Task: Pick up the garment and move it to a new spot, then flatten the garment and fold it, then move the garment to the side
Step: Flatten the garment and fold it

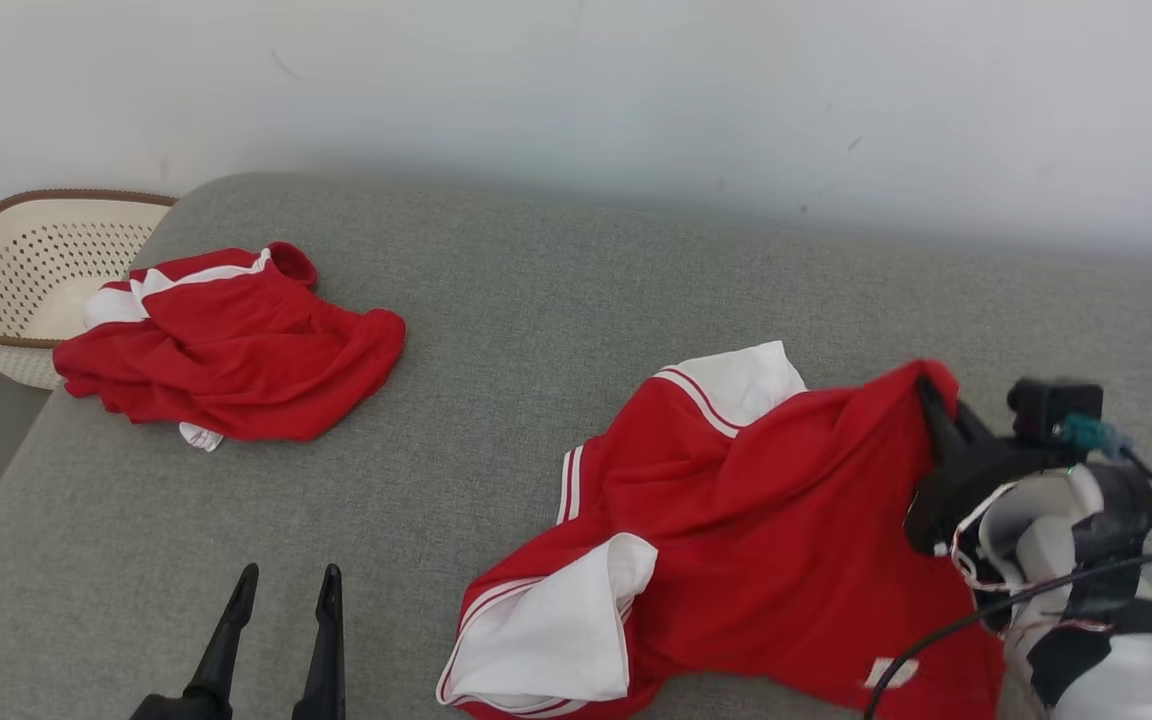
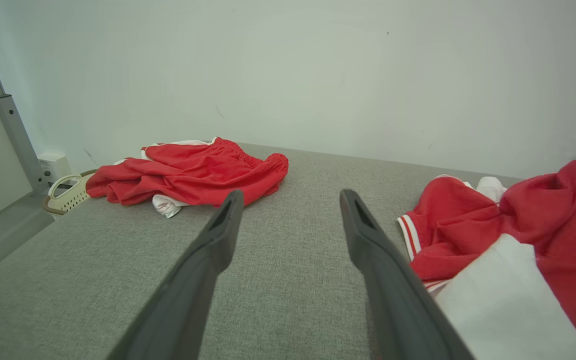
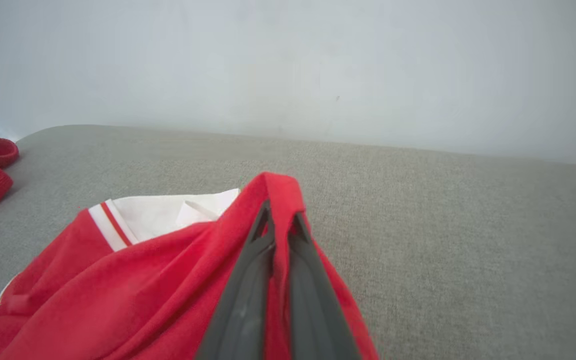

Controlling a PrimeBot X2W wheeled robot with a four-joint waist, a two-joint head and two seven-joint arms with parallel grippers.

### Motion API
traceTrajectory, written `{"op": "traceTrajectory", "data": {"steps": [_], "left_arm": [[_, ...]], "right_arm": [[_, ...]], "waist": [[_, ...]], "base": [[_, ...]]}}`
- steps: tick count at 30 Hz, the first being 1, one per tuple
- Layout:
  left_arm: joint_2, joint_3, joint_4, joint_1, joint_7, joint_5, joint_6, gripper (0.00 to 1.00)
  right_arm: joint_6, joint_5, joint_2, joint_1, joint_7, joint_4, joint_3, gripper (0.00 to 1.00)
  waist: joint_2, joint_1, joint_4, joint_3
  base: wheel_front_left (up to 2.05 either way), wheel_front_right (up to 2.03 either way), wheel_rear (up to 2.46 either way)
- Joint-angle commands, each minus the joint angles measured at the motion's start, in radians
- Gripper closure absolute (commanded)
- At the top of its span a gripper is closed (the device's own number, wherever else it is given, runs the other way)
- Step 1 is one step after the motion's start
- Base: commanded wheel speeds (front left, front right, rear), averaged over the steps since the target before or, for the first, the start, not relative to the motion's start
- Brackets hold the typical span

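One fold of the shirt (image 1: 756, 520) is pinched by the right end effector (image 1: 931, 400); the left end effector (image 1: 291, 575) stands spread. Best to lift slowly, so the cloth does not slip out.

You had a wide grey bed (image 1: 556, 300) in front of you, soft on top and covered in rough cloth, with a round corner at the far left. Two pieces of clothing lay on it, well apart. The red and white garment (image 1: 736, 520) lay crumpled on the near right side, with white parts turned up and one red tip lifted off the cloth. The red bundle (image 1: 236, 350) lay in a heap at the far left, near the edge.
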Motion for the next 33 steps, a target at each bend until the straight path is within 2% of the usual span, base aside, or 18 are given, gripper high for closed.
{"op": "traceTrajectory", "data": {"steps": [1, 9, 18, 19, 20, 21, 29, 33], "left_arm": [[0.000, -0.002, 0.003, -0.013, -0.005, -0.008, 0.002, 0.00], [-0.001, -0.016, 0.002, -0.015, -0.005, -0.015, 0.013, 0.00], [0.000, -0.024, 0.007, -0.025, -0.005, -0.019, 0.017, 0.00], [0.000, -0.027, 0.010, -0.027, -0.005, -0.020, 0.017, 0.00], [0.000, -0.029, 0.013, -0.030, -0.005, -0.021, 0.017, 0.00], [0.000, -0.030, 0.016, -0.033, -0.005, -0.022, 0.016, 0.00], [0.000, -0.032, 0.036, -0.012, -0.005, -0.024, 0.017, 0.00], [0.000, -0.026, 0.031, -0.003, -0.005, -0.023, 0.017, 0.00]], "right_arm": [[0.000, 0.009, -0.023, -0.054, -0.013, 0.006, 0.013, 1.00], [0.000, 0.039, -0.109, -0.248, -0.039, 0.035, 0.031, 1.00], [0.000, 0.056, -0.145, -0.352, -0.027, 0.104, 0.061, 1.00], [0.000, 0.058, -0.144, -0.358, -0.017, 0.120, 0.068, 0.66], [0.000, 0.062, -0.142, -0.359, -0.007, 0.134, 0.078, 0.11], [0.000, 0.068, -0.140, -0.361, -0.004, 0.144, 0.085, 0.00], [0.000, 0.114, -0.149, -0.308, -0.021, 0.203, 0.129, 0.00], [0.000, 0.138, -0.152, -0.269, -0.056, 0.184, 0.138, 0.00]], "waist": [[-0.0001, -0.0001, 0.000, 0.004], [-0.0001, -0.0001, 0.011, 0.015], [-0.0001, -0.0001, 0.023, 0.028], [-0.0001, -0.0001, 0.024, 0.030], [-0.0001, -0.0001, 0.026, 0.031], [-0.0001, -0.0001, 0.027, 0.031], [-0.0001, -0.0001, 0.014, 0.002], [-0.0001, -0.0001, -0.006, -0.018]], "base": [[0.00, 0.00, 0.00], [0.00, 0.00, 0.00], [0.00, 0.00, 0.00], [0.00, 0.00, 0.00], [0.00, 0.00, 0.00], [0.00, 0.00, 0.00], [0.00, 0.00, 0.00], [0.00, 0.00, 0.00]]}}
